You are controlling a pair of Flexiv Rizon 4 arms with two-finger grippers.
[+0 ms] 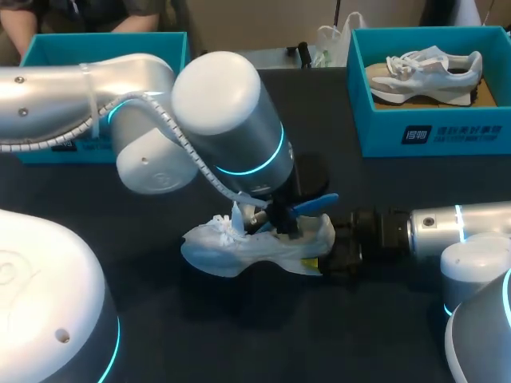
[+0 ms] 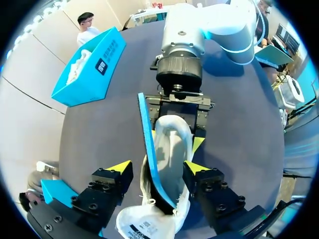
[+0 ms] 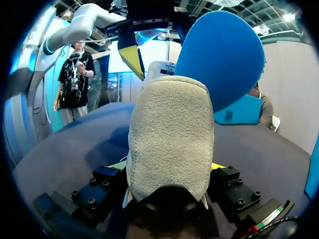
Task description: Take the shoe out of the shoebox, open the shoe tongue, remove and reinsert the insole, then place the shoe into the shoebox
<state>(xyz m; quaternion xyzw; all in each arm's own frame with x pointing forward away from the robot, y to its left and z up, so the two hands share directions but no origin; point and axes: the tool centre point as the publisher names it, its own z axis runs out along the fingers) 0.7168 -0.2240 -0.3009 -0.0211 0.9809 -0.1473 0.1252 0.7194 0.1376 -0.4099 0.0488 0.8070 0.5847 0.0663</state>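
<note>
Left pincer (image 2: 158,167) is released, straddling the shoe (image 1: 239,247) from above. The blue insole (image 1: 315,205) stands on edge between its fingers, partly out. Right pincer (image 3: 167,167) is clenched on the heel.

The shoe lies on the worktop (image 1: 160,319), long axis toward the right arm, toe away.

The right-hand shoebox (image 1: 431,132) holds a second shoe (image 1: 423,72). The left-hand shoebox (image 1: 104,44) has its contents hidden.

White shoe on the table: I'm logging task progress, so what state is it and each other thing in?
White mesh sneaker: unboxed, upright.
Blue foam insole: partly out, sticking up from the sneaker.
Right gripper: shut on the sneaker's heel.
Left gripper: open, straddling the sneaker.
Right teal cardboard shoebox: open, holding a second sneaker.
Left teal cardboard shoebox: open.
</note>
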